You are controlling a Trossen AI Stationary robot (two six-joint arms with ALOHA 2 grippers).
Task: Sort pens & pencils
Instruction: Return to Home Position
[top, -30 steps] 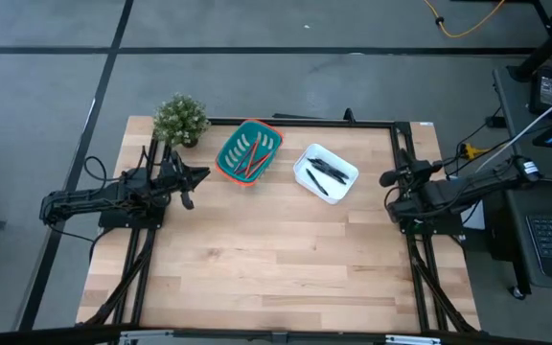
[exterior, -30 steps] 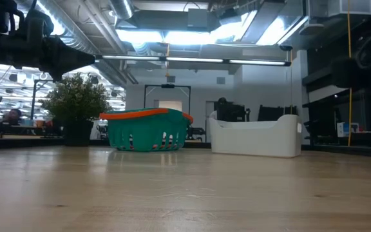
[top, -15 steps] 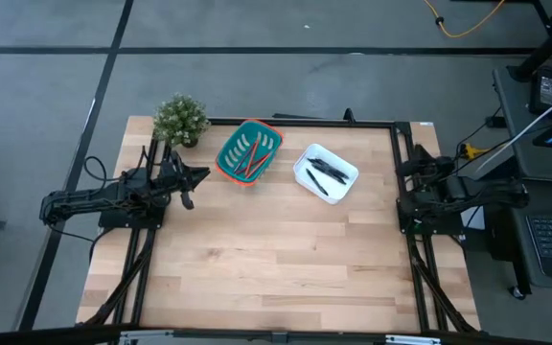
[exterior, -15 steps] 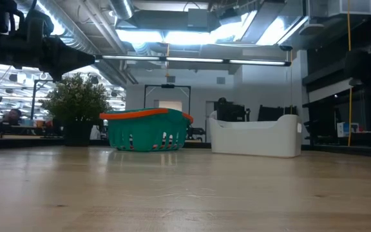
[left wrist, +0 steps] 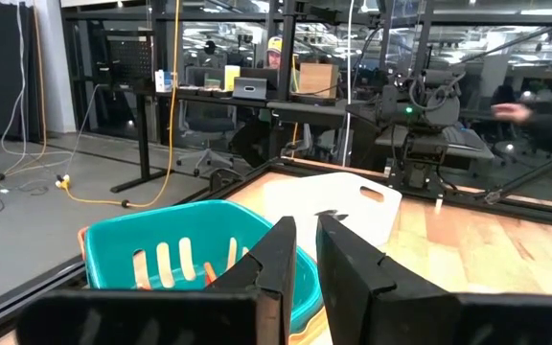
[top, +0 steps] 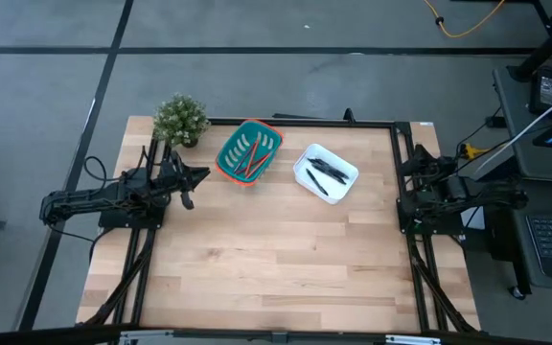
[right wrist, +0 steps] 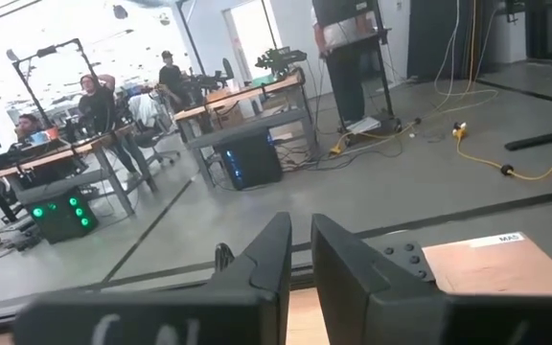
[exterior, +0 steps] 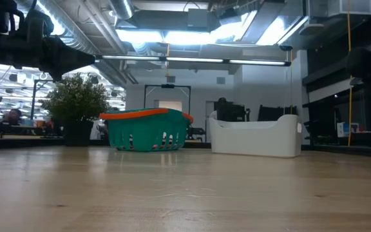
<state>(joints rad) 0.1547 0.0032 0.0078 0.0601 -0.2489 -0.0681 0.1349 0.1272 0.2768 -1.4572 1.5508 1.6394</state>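
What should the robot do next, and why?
Probably just park the right end effector, folded at the right edge of the table, like the left end effector opposite: pens lie in the white bin, pencils in the teal basket, none loose.

Left gripper (left wrist: pixel 305 226): fingers nearly together, thin slit between them, nothing held, just beside teal basket (left wrist: pixel 175 240). White bin (left wrist: pixel 357 203) just beyond basket, on table (left wrist: pixel 487 240). Other arm (left wrist: pixel 420 134) well beyond basket. Person (left wrist: pixel 274 59) at a desk farther back.

pens (top: pixel 326 172) in bin (top: pixel 299 172), pencils (top: pixel 253 162) seemingly in basket (top: pixel 221 163) alongside
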